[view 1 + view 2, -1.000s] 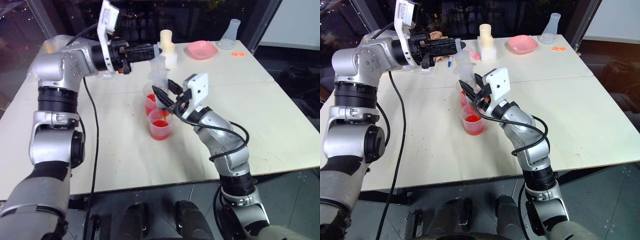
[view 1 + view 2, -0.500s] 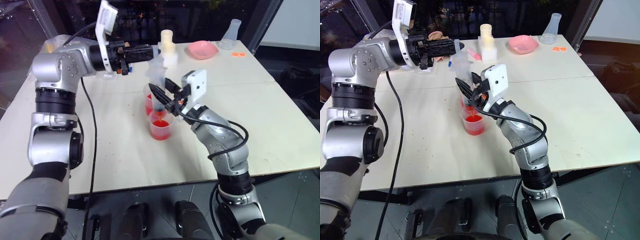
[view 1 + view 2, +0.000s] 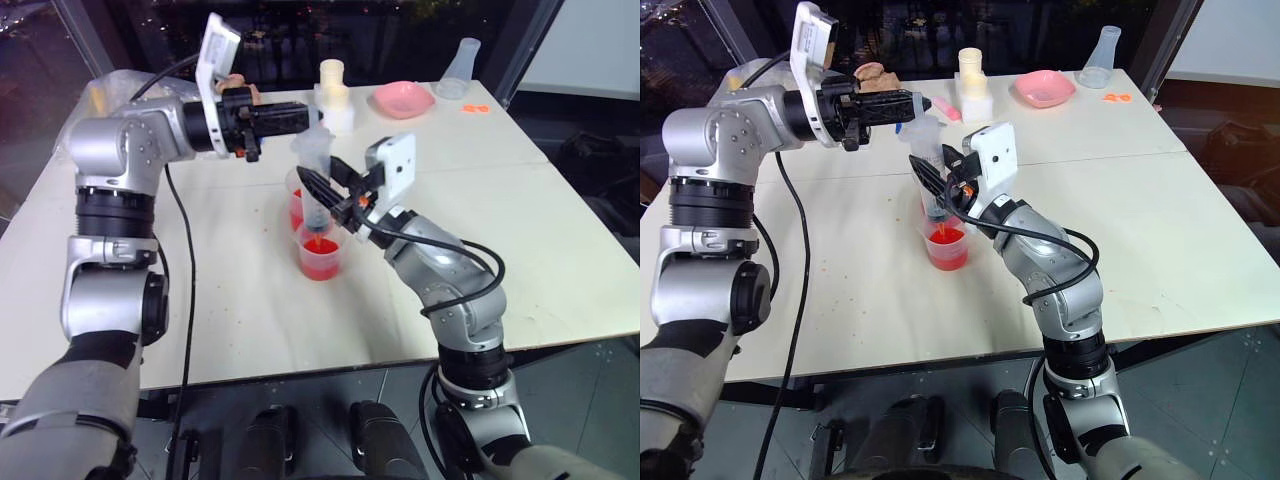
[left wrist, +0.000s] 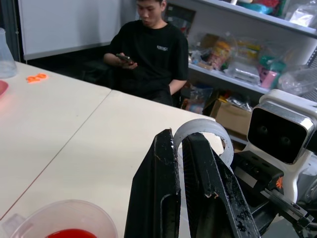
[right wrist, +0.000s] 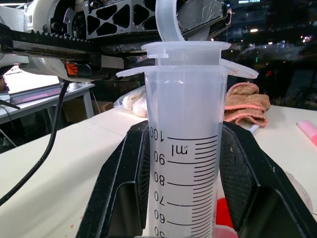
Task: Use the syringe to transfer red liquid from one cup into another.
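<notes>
Discharge step: your right gripper (image 3: 325,190) clamps syringe (image 3: 316,185) barrel over shorter cup (image 3: 320,252); left gripper (image 3: 308,112) pinches plunger ring. Next: press plunger steadily.

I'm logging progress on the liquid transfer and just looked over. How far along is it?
Midway. Both cups hold red liquid: the nearer cup and the cup behind it. In hand: the right gripper clamps the syringe barrel upright, tip over the nearer cup, while the left gripper pinches the plunger ring, pushed fully in. Whether another draw remains cannot be told.
</notes>
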{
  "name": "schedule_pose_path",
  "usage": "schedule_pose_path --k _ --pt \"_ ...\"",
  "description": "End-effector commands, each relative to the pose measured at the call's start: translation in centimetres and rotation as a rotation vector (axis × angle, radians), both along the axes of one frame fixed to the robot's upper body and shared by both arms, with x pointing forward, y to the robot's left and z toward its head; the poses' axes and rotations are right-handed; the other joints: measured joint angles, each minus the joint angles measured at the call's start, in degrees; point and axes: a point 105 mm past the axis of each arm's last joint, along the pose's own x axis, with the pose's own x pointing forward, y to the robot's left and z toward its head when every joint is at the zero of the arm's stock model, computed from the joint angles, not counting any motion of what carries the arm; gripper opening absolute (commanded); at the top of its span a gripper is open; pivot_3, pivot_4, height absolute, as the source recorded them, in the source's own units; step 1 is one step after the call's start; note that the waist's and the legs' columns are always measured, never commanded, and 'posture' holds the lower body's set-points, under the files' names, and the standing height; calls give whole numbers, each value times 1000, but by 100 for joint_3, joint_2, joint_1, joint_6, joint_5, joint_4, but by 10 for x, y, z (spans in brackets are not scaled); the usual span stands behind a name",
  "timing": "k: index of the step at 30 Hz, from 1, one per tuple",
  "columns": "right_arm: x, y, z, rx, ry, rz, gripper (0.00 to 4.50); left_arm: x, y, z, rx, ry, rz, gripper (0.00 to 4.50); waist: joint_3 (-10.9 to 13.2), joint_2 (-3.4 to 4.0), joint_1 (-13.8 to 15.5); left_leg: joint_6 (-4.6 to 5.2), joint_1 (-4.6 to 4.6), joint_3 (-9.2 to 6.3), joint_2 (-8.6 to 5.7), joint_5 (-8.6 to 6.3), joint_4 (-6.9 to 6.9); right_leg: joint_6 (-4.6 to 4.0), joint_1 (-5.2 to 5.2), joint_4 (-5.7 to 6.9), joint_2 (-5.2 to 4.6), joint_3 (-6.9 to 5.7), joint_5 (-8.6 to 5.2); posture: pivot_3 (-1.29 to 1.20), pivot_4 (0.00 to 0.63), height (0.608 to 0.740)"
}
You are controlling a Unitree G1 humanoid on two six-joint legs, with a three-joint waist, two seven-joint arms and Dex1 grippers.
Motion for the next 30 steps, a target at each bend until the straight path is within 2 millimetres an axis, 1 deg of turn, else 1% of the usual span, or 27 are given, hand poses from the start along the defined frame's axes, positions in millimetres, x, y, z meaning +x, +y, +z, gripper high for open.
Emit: schedule_pose_path --k 1,11,13,15,19,26,30 --pt "-13 -7 48 96 -154 -21 1385 -16 -23 -15 25 48 -140 17 0 0 0 0 0 0 0 0 0 0 0 0 0 0 0 0 150 740" --pt "-15 -8 45 88 -139 -11 1385 -18 -20 -10 19 47 -127 17 0 0 0 0 0 0 0 0 0 0 0 0 0 0 0 0 150 740" --pt "-15 -8 45 88 -138 -10 1385 -16 -19 -9 16 50 -114 731 0 0 1 0 0 0 0 0 0 0 0 0 0 0 0 0 150 740" --pt "-15 -8 45 88 -138 -10 1385 -14 -18 -9 15 44 -100 1338 0 0 11 0 0 0 0 0 1 0 1 0 -1 0 0 0 150 740" --pt "-15 -8 46 89 -139 -13 1385 -12 -13 -6 7 33 -79 2132 0 0 10 0 0 0 0 0 0 0 1 0 -2 0 0 0 150 740" --pt "-16 -9 47 93 -139 -17 1385 0 14 5 -21 4 34 2132 0 0 -8 0 0 0 1 0 -1 0 -1 0 0 0 0 0 150 740" --pt "-16 -9 47 94 -132 -14 1385 1 37 11 -20 -13 102 2132 0 0 -9 0 0 0 0 0 -1 0 -1 0 -1 0 0 0 150 740"
